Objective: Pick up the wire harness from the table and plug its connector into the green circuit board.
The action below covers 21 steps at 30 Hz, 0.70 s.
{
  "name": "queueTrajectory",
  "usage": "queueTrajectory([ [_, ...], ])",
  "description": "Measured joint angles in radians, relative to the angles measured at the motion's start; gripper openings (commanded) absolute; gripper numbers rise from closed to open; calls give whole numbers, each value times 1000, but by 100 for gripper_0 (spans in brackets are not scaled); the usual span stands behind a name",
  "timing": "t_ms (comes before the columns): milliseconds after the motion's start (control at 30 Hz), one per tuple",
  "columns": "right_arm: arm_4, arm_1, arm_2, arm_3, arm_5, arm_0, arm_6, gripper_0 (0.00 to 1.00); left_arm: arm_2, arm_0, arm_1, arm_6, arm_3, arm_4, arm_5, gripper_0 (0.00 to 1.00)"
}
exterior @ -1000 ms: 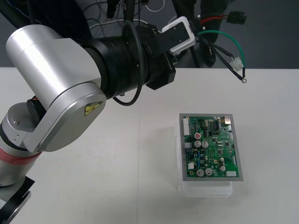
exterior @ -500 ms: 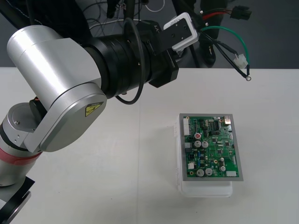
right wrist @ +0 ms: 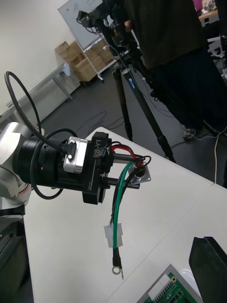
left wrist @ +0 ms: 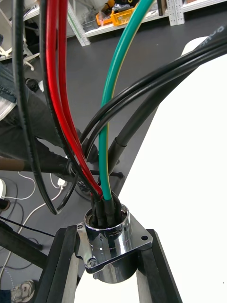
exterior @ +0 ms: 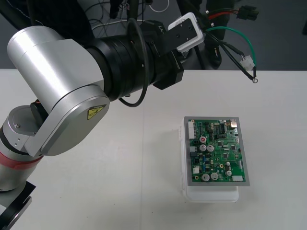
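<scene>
Your left end effector (left wrist: 109,259) clamps the wire harness (exterior: 240,40) by its metal socket (left wrist: 113,236) above the far edge of the counter (exterior: 120,167); the green circuit board (exterior: 216,151) sits well apart, with bare counter between.

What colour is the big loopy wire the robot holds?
Green: the harness wire shows best in the left wrist view.
</scene>
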Motion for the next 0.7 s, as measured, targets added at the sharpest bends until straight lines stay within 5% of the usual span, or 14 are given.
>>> queueTrajectory([
  [700,102,2,115,-4,99,-122,-51,100,-6,0,0,-17,0,0,7,0],
])
